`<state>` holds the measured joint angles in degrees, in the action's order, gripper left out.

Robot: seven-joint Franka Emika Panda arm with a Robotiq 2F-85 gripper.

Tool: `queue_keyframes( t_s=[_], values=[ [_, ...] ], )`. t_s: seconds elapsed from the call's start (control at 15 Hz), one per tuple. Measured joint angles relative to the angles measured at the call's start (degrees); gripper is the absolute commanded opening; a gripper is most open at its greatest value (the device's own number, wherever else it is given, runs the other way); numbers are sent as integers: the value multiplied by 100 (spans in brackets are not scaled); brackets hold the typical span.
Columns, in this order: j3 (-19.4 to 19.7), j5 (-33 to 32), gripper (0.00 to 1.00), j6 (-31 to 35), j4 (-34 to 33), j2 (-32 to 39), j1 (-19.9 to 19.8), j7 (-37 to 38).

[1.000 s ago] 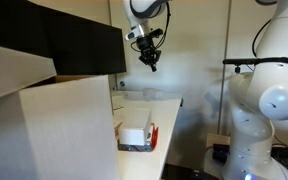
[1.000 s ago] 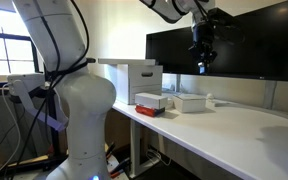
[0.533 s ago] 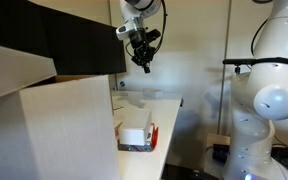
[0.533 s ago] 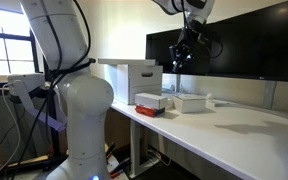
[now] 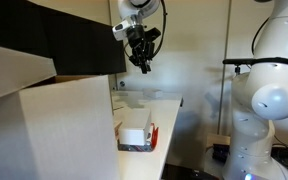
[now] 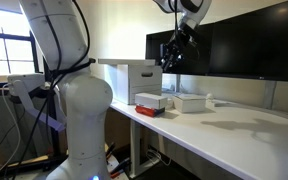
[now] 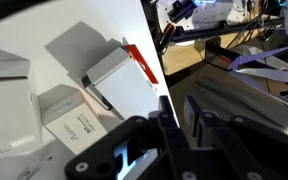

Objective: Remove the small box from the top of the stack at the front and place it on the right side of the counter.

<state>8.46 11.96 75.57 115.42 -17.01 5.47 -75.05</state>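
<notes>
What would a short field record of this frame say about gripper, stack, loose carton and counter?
counter: long, pale worktop
gripper: high above the counter, jaws slightly open, holding nothing
stack: white carton on a red-edged clear pack, near the counter's end
flat white carton: lying on the counter beside the stack, apart from it
large carton: stands next to the stack
contact: the gripper touches nothing
</notes>
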Motion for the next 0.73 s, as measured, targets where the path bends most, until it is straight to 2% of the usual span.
queue_keyframes(
  t_s=[0.13,0.2,0.4,0.73],
  values=[
    [-88,-63,66,193,2,-46,-41,123],
    [-133,-113,47,312,6,-80,-69,203],
    [-176,-147,65,461,33,-187,-115,377],
    [-181,-148,66,482,55,-220,-148,384]
  ],
)
